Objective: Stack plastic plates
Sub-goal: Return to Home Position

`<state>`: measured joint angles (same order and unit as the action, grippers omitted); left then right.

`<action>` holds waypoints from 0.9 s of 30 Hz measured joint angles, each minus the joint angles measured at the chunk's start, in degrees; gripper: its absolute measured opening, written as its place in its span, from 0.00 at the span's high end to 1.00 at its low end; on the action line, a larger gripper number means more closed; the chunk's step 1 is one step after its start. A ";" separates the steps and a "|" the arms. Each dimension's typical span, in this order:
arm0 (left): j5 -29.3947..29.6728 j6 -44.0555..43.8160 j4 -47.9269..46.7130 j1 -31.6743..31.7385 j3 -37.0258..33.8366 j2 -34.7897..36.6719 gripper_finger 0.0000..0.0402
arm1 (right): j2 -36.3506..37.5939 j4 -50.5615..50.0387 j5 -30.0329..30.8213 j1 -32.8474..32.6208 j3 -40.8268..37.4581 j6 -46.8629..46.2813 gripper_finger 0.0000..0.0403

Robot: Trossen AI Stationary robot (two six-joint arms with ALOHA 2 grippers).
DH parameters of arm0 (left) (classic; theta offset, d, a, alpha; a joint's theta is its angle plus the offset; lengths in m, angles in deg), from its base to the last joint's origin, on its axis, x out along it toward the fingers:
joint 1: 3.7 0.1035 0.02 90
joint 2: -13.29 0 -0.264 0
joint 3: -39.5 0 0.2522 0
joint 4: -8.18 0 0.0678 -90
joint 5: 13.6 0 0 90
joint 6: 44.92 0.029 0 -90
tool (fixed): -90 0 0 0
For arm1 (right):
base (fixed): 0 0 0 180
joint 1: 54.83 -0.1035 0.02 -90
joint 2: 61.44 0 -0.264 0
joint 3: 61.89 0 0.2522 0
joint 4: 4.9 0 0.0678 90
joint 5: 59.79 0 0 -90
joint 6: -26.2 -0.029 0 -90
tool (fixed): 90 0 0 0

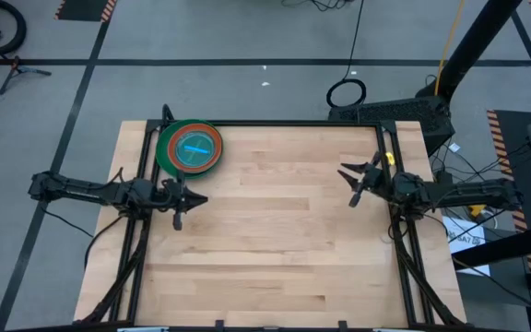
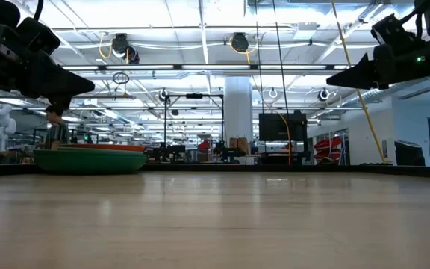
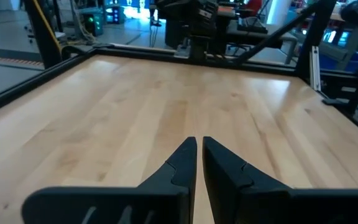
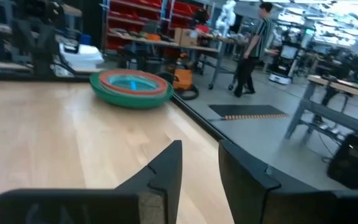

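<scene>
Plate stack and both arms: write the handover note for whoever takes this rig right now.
Left gripper: fingers shut, empty, above the table on its left side, beside the stack.
Right gripper: fingers open, empty, above the right side.
Plates: one stack near the left arm, dark green at the bottom, cyan blue on top; no loose plates in view.
Done: stacking looks finished.
Left: probably only parking both arms.

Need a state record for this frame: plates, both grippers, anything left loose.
plates: one stack of plastic plates
top plate: cyan blue plate
bottom plate: dark green plate
stack location: corner of the wooden table, on the left arm's side
left gripper: shut, empty, raised beside the stack
right gripper: open, empty, raised near the table's right edge
loose plates: none visible
</scene>
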<state>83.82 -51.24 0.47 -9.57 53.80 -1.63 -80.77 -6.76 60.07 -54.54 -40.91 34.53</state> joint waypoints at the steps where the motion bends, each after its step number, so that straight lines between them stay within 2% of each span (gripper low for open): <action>1: -0.22 0.01 -0.25 0.00 0.00 0.00 0.92 | 0.91 -1.39 0.29 0.00 0.00 -0.25 0.76; 5: -3.57 0.76 -0.73 0.00 0.00 0.00 0.92 | 3.87 -4.90 0.77 0.00 0.00 -0.24 0.76; 10: -9.02 0.88 -1.31 0.00 0.00 0.00 0.92 | 7.46 -12.61 7.44 0.00 0.00 -0.30 0.76; 12: -10.45 0.87 -1.96 0.00 0.00 0.00 0.92 | 9.16 -16.03 7.85 0.00 0.00 -1.21 0.76; 16: -10.61 1.83 -2.85 0.00 0.02 0.00 0.92 | 12.79 -21.78 7.87 0.00 -0.05 -2.42 0.76; 24: -10.60 1.60 -2.89 0.00 0.04 0.00 0.92 | 19.23 -20.11 7.55 0.00 -1.97 1.36 0.76; 27: -10.61 1.55 -2.89 0.00 0.04 0.00 0.92 | 19.16 -20.41 7.59 0.00 -2.01 1.58 0.76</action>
<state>73.20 -49.69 -2.42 -9.57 53.84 -1.63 -61.60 -27.17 67.66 -54.54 -42.92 36.11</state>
